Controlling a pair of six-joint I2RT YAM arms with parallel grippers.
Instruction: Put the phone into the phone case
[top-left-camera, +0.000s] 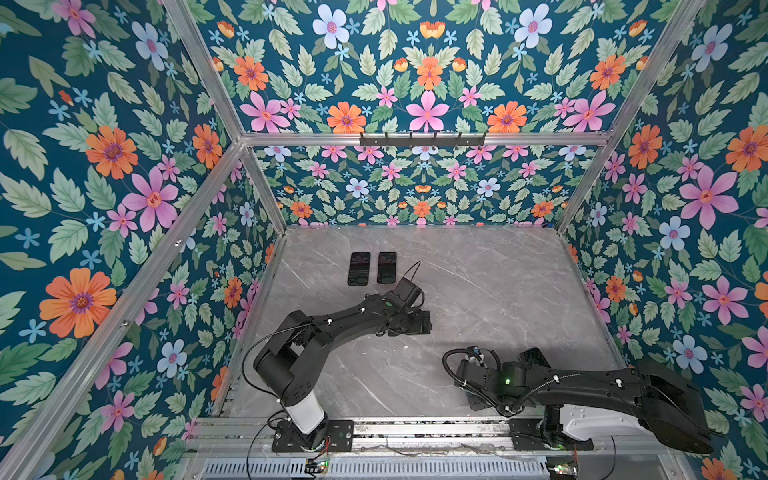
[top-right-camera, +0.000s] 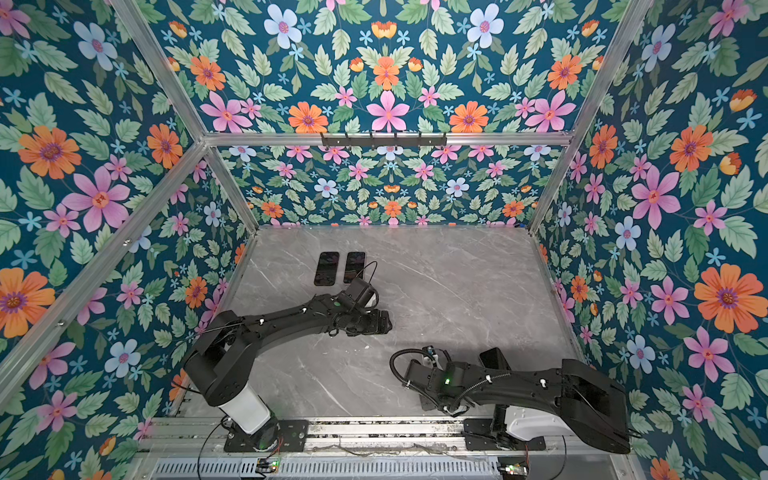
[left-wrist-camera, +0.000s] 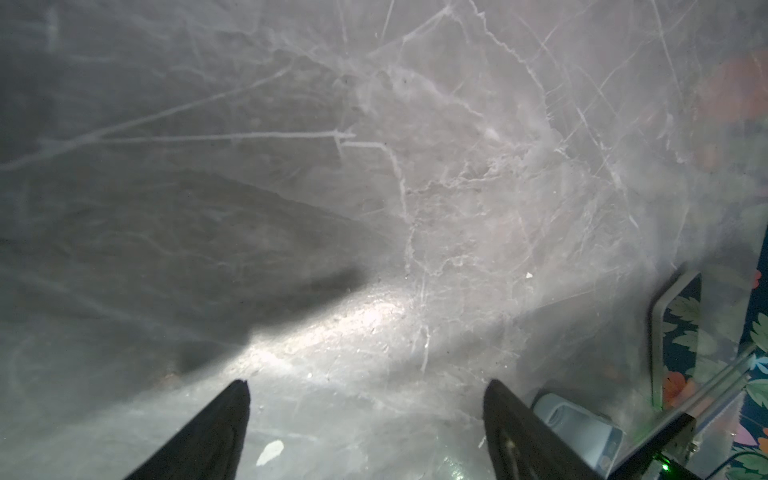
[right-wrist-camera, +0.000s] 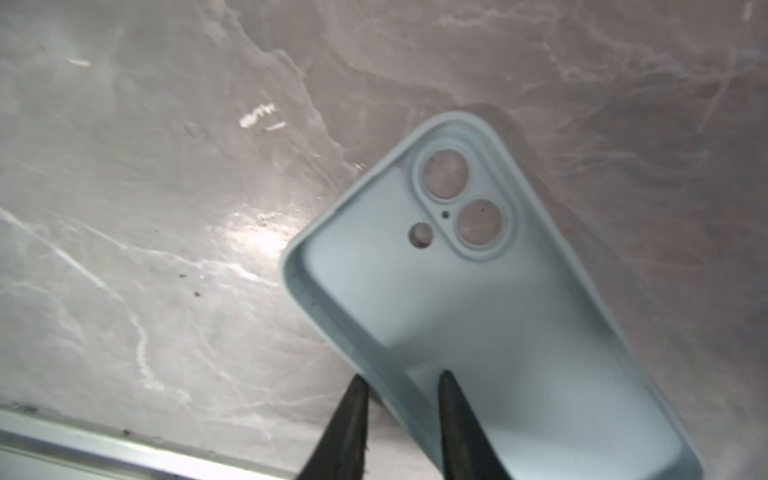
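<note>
Presently, on a grey marble-patterned bench enclosed by floral walls:

1. Phone case. Pale blue, open side up, its inner face bare. It has two large round camera cut-outs, one smaller hole and a pinhole at one end. It sits near the front edge of the bench, right of the middle, close to the aluminium front rail. In both top views it is hidden beneath the right arm.

2. Right gripper. The fingers are drawn close together astride one long side wall of the phone case, one finger outside the wall and one inside. They do not yet pinch the wall.

3. Outer phone and inner phone. Both are dark and glossy and lie flat, side by side and parallel with a narrow gap between them. They sit towards the far-left corner of the bench, the outer one nearer the left edge. Both are well apart from the phone case.

4. Left gripper. The fingers are spread wide with nothing between them, over bare bench near the middle. It is near the inner phone, on the side towards the front edge.

5. Phone screen, seen in the left wrist view, mirroring the floral walls. It belongs to a third phone, lying by the right arm.
</note>
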